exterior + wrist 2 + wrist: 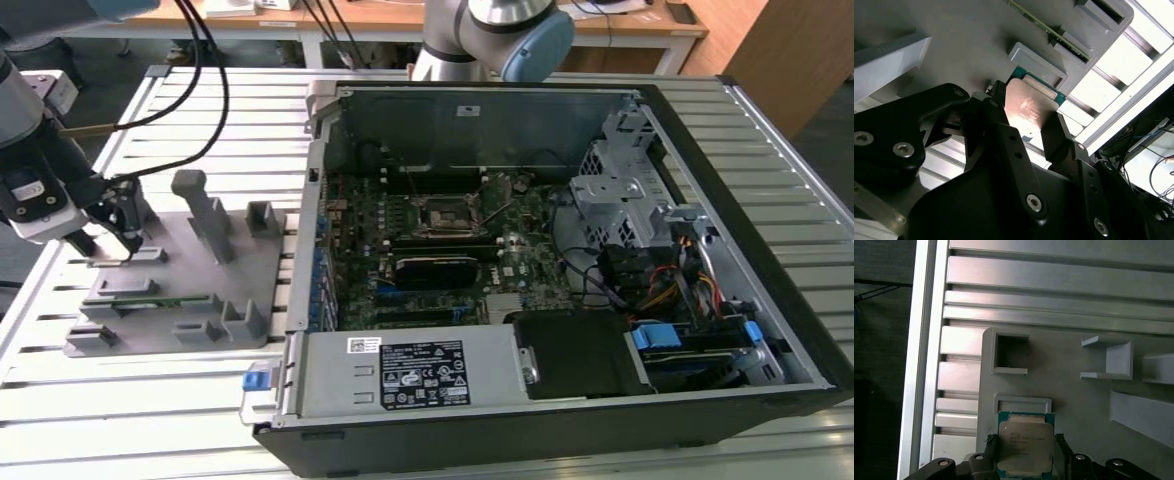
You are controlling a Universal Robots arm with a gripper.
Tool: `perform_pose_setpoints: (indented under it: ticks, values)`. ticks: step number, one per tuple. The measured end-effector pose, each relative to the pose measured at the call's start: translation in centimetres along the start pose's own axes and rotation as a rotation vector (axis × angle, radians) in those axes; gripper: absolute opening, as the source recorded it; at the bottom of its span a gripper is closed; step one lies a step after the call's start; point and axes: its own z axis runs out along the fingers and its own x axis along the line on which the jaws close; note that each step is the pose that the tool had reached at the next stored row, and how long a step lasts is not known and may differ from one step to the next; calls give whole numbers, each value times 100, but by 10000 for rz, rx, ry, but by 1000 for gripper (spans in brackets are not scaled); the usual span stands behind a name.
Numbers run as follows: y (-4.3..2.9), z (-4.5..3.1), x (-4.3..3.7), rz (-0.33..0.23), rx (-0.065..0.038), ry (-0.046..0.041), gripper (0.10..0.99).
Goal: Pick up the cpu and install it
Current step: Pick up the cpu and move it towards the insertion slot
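Print: few dark lines on the cpu [1025, 447] lid, plus a black-n-white label [424, 372] on the open pc case [534, 440]. Robot arm hangs low at the exterior view's left, wrist pointing down over the grey holder [200, 300] on the bench [160, 400]. In both wrist views the end effector [118, 240] is mostly open, fingers [990, 454] pinching the cpu's sides, right at the holder's pocket.
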Motion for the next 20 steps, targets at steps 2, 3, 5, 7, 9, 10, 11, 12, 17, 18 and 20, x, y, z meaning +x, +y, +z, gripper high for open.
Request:
perform_pose_setpoints:
  ticks: [2, 3, 5, 7, 9, 10, 11, 12, 17, 18, 20]
  values:
    - [1, -33, -1, 0, -1, -1, 529]
    - [2, -51, -1, -1, -1, -2, 529]
    - [4, -89, -2, -1, -1, 0, 529]
    - [8, -130, -3, 0, -1, -1, 529]
    - [10, -170, -4, -1, -1, -2, 529]
    - [12, -190, -4, -1, -1, -1, 529]
    - [14, -208, -4, 0, -1, -1, 529]
    - [15, -226, -5, 0, -1, -1, 529]
    - [22, -310, -7, -1, -1, -1, 529]
    - [23, -327, -7, -1, -1, -1, 529]
    - [26, -361, -8, -1, 0, -1, 529]
